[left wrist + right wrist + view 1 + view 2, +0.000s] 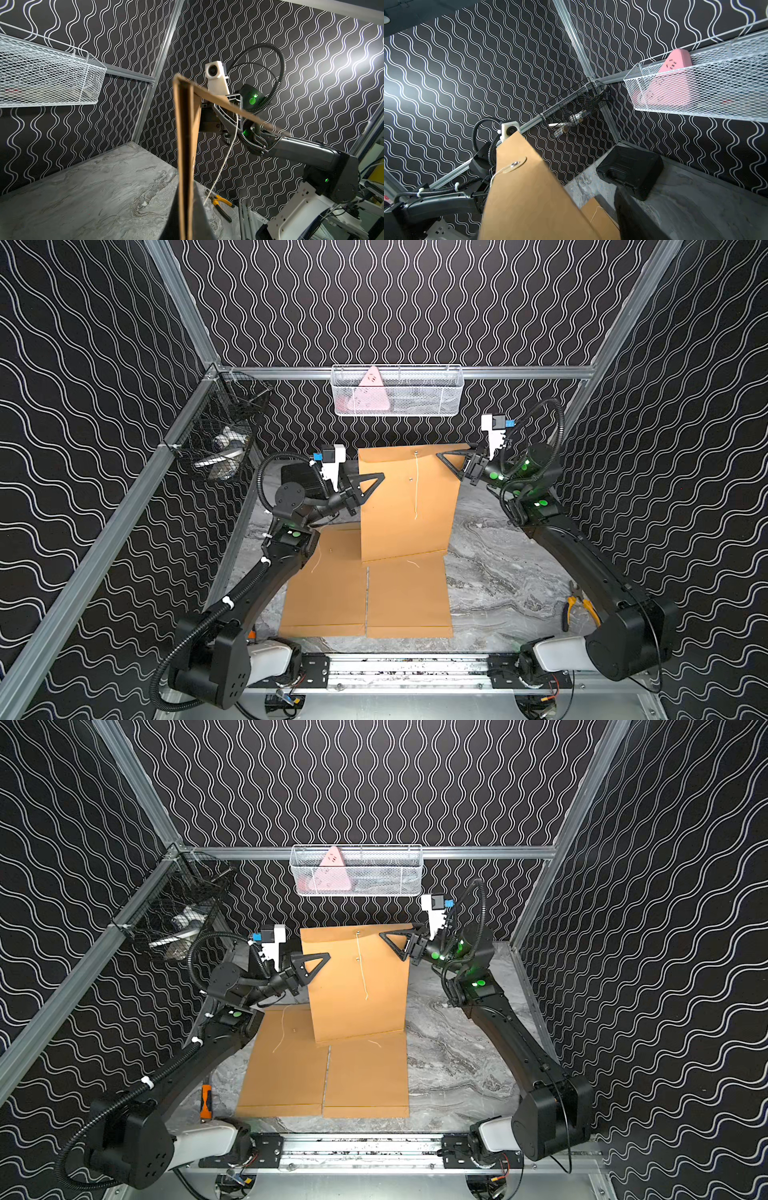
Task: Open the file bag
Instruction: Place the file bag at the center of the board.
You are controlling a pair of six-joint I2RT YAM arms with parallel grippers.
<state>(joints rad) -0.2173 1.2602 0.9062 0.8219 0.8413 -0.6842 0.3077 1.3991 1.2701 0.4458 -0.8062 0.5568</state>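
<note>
The file bag (407,510) is a brown kraft envelope held upright at mid-table, its lower edge in the air above a flat envelope. Its white string (417,489) hangs loose from the top button. My left gripper (376,479) is shut on the bag's left edge; in the left wrist view the dark fingers (205,218) pinch the brown edge (186,135). My right gripper (446,460) stands open at the bag's upper right corner. In the right wrist view the brown paper (529,197) hides one finger of the right gripper (583,218), and the other finger (633,216) stands apart from it.
Two more brown envelopes (328,585) (409,597) lie flat in front. Yellow-handled pliers (575,605) lie front right, and a black case (299,477) sits back left. A white mesh basket (397,389) hangs on the back rail. A black wire basket (224,435) hangs on the left rail.
</note>
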